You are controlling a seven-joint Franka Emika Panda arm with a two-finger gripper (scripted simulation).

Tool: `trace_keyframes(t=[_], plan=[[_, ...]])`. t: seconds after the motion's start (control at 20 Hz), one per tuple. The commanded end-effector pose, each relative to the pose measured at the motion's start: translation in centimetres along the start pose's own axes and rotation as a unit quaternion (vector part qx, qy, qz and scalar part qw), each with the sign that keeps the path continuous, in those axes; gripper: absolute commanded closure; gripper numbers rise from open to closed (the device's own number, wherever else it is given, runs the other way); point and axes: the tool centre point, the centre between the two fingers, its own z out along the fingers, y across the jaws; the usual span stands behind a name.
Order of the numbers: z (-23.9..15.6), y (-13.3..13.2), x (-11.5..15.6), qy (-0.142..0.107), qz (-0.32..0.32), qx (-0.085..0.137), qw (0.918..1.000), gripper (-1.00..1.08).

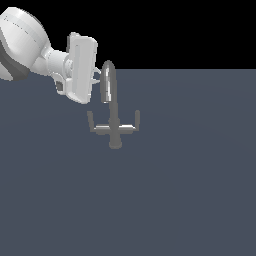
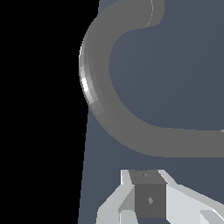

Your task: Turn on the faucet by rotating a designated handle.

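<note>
The grey faucet (image 1: 114, 127) stands on the dark floor with its arched spout (image 1: 108, 80) rising above a crossbar. Two upturned levers sit on the crossbar ends, one handle (image 1: 90, 120) towards the exterior view's left and a matching one (image 1: 137, 118) towards its right. Nothing marks either as the designated one. My gripper (image 1: 97, 75) hangs beside the top of the spout's arch, above the first handle and apart from both. In the wrist view the spout (image 2: 94, 87) curves large just beyond my gripper (image 2: 148, 192), whose fingers look pressed together on nothing.
The white arm (image 1: 22, 42) reaches in from the exterior view's upper left. A flat dark grey floor (image 1: 190, 190) spreads around the faucet, ending at a black background behind it.
</note>
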Motion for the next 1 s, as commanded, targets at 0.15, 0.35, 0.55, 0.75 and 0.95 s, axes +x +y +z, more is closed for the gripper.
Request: trace_keyframes(t=[0.15, 0.35, 0.55, 0.75, 0.95], plan=[[-0.7, 2.8, -0.9, -0.012, -0.079, 0.033, 0.9962, 1.08], [-1.1, 4.9, -1.4, -0.018, -0.135, 0.057, 0.9890, 1.08], [-1.5, 7.1, -1.8, -0.022, -0.190, 0.081, 0.9782, 1.08], [-1.8, 9.2, -2.1, -0.024, -0.242, 0.104, 0.9642, 1.08], [-2.0, 11.0, -2.2, -0.023, -0.284, 0.124, 0.9503, 1.08]])
